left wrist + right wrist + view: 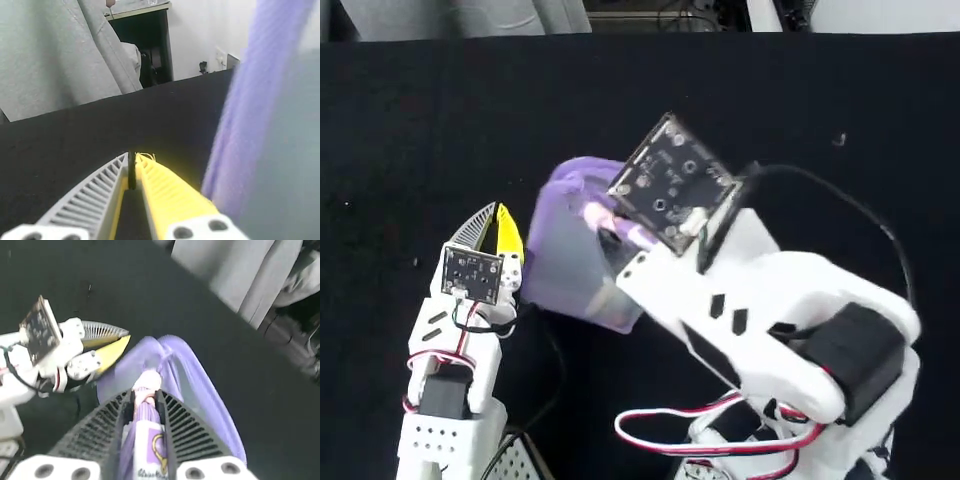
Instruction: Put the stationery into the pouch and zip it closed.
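A purple pouch stands on the black table, its mouth facing up. My right gripper is shut on a purple and white stationery tube with a pinkish tip, held over the pouch. From above, the tube pokes out below the wrist camera board. My left gripper, with one grey and one yellow finger, hovers just beside the pouch's near-left edge. Its fingers are pressed together, and I cannot make out anything held between them. The pouch's purple edge runs close alongside it.
The black table spreads wide behind and to the right of the pouch. The right arm's white body covers the near right. Grey cloth and a dark cabinet stand beyond the far edge.
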Controlling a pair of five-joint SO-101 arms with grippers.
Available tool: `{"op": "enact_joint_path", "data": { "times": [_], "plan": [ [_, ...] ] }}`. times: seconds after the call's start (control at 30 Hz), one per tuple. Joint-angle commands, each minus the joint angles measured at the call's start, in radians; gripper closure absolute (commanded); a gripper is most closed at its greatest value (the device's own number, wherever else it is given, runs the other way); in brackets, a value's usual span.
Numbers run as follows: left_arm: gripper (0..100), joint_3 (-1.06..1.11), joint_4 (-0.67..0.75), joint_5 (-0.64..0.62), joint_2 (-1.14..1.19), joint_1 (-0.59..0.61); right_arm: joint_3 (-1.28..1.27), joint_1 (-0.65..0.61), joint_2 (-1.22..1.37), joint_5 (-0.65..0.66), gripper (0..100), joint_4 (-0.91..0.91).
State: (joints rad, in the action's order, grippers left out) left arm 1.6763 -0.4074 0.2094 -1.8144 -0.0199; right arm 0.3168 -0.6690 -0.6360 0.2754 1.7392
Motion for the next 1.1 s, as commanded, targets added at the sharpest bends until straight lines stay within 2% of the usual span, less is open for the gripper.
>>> {"op": "enact_joint_path", "data": {
  "times": [0.0, 0.43, 0.6, 0.67, 1.07],
  "plan": [
    [97, -0.005, 0.021, -0.011, -0.011, 0.008, -0.051, -0.011, -0.077, 0.025, 98.5, -0.005],
    [96, -0.15, 0.002, -0.011, -0.011, 0.127, -0.068, -0.011, -0.11, 0.04, 98.5, 0.021],
    [79, -0.354, -0.235, -0.012, -0.011, 0.108, -0.07, -0.008, -0.114, 0.04, 98.5, 0.023],
    [74, -0.44, -0.339, -0.009, -0.011, 0.081, -0.07, -0.008, -0.113, 0.04, 98.5, 0.023],
    [75, -0.75, -0.686, -0.006, -0.011, -0.074, -0.077, -0.011, -0.116, 0.072, 98.5, 0.028]
  ]
}}
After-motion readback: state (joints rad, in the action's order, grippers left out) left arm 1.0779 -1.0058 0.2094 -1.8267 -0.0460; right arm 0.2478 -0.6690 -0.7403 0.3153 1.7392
